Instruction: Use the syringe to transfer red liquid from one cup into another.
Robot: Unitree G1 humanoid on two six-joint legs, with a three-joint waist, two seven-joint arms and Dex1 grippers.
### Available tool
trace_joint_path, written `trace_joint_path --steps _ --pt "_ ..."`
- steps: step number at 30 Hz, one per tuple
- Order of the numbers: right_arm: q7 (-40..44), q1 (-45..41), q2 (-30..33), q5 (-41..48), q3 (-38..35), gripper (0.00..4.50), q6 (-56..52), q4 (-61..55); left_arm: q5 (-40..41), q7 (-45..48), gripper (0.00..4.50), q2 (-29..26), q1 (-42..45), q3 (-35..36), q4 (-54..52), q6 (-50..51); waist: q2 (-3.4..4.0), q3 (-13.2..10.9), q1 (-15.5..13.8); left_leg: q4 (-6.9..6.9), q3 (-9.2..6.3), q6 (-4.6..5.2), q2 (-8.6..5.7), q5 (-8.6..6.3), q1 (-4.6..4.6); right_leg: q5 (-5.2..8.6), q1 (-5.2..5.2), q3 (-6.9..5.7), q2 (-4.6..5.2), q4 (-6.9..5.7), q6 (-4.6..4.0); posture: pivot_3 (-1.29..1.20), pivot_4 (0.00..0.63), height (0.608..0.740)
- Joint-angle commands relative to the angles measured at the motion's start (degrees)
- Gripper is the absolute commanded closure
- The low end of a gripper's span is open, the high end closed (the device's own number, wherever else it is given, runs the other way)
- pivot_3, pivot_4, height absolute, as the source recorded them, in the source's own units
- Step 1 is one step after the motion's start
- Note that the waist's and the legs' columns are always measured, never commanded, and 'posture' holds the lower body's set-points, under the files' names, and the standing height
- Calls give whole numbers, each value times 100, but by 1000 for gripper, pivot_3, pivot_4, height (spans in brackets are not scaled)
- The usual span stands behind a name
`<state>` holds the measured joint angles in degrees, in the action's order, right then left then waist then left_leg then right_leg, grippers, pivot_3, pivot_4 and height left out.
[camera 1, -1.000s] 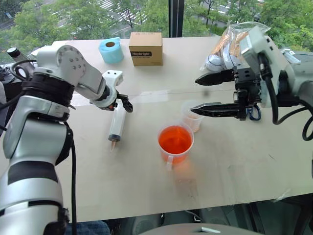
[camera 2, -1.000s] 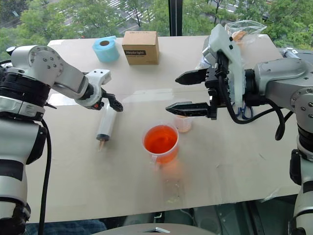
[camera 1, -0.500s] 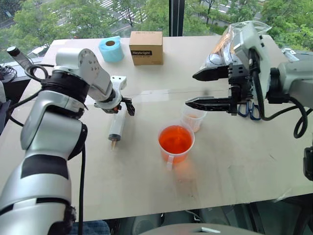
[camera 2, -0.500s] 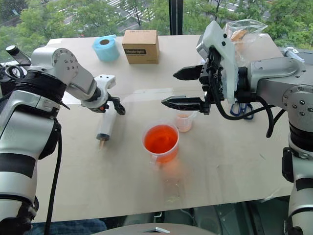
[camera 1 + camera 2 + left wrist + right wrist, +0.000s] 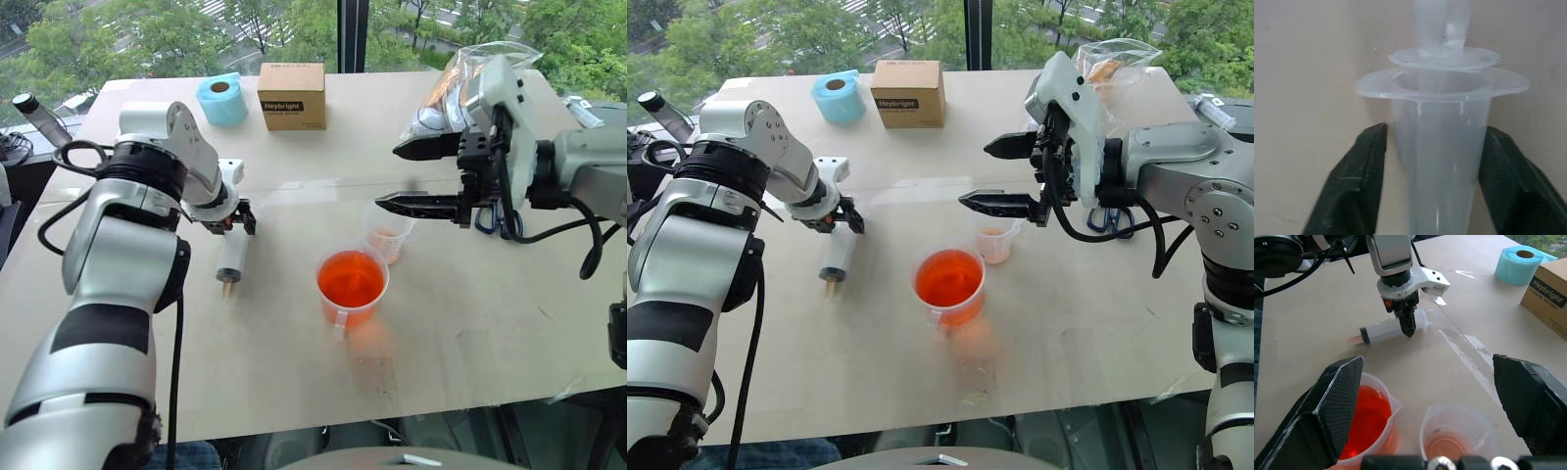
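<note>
The syringe [image 5: 233, 257] lies flat on the table at the left, its tip pointing toward the near edge. My left gripper [image 5: 235, 223] points steeply down and is closing on the barrel just below the flange; the left wrist view shows the black fingers [image 5: 1359, 181] on either side of the clear barrel [image 5: 1440, 147], not yet shut on it. The wider handled cup [image 5: 338, 305] stands mid-table holding red liquid [image 5: 350, 278]. Behind it to the right is the smaller clear cup [image 5: 389, 233] with a thin reddish layer at its bottom. My right gripper [image 5: 389, 176] hovers open above the small cup, pointing left.
A blue tape roll [image 5: 223, 99] and a cardboard box [image 5: 292, 96] stand at the far edge. A plastic bag [image 5: 456, 83] and blue-handled scissors [image 5: 487, 220] lie behind the right arm. A bottle [image 5: 34, 113] sits off the table's left.
My left gripper's fingers have come down around the syringe barrel and are still closing, and the left elbow has swung inward. The right gripper stays open over the small cup.
</note>
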<state>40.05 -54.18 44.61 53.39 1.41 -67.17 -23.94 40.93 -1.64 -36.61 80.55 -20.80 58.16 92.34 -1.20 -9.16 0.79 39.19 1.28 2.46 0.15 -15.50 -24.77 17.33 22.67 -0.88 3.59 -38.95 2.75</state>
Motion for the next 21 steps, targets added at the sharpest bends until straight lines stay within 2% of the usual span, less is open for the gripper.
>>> trace_joint_path --steps 1,4,6,8,10,14,17,18,21 --pt "1 -54 41 -49 -216 0 126 -108 -231 34 3114 -5 177 209 190 16 0 0 2 1 1 0 0 0 0 0 0 1 0 -1 0 0 150 740" --pt "-5 -68 39 -43 -285 0 106 -31 -247 -21 3114 -152 83 788 -395 16 0 0 2 1 1 0 0 0 1 0 0 2 0 -1 0 0 150 740" --pt "-21 -49 56 -14 -426 0 79 101 0 75 3114 -204 -314 1571 -2011 -22 0 0 4 1 0 0 0 0 -1 0 2 1 2 -2 0 0 150 740" --pt "-38 -29 76 13 -577 0 50 247 151 229 3114 -220 -729 2001 -3611 -79 -1 0 -3 2 -2 -1 3 0 -8 -1 5 3 6 -10 0 0 150 740" --pt "-21 -16 124 46 -705 0 16 361 242 370 3114 -145 -1001 2469 -4542 -129 -3 2 -13 1 -4 -1 3 0 -10 -1 4 1 9 -8 1 0 150 740" --pt "68 -4 346 132 -1043 0 -68 692 320 742 3114 -238 -1006 3104 -5624 -269 -3 2 -4 0 -2 -2 2 1 -4 -1 3 0 7 -4 1 0 150 740" --pt "157 1 520 38 -1218 0 54 1033 380 1324 3114 -353 -1090 3352 -6252 -1017 -3 2 -1 1 1 -3 2 1 2 -1 1 2 6 -1 0 0 150 740" --pt "186 22 497 6 -1307 0 186 1156 453 1544 3114 -233 -1188 3533 -6450 -1443 -2 3 -2 1 2 -3 2 1 2 -1 1 3 6 0 0 0 150 740" --pt "297 96 468 -39 -1448 0 429 1402 781 1854 3114 73 -1456 3907 -6864 -1760 1 7 -6 4 5 -3 2 1 11 -1 -9 7 8 0 0 0 150 740"
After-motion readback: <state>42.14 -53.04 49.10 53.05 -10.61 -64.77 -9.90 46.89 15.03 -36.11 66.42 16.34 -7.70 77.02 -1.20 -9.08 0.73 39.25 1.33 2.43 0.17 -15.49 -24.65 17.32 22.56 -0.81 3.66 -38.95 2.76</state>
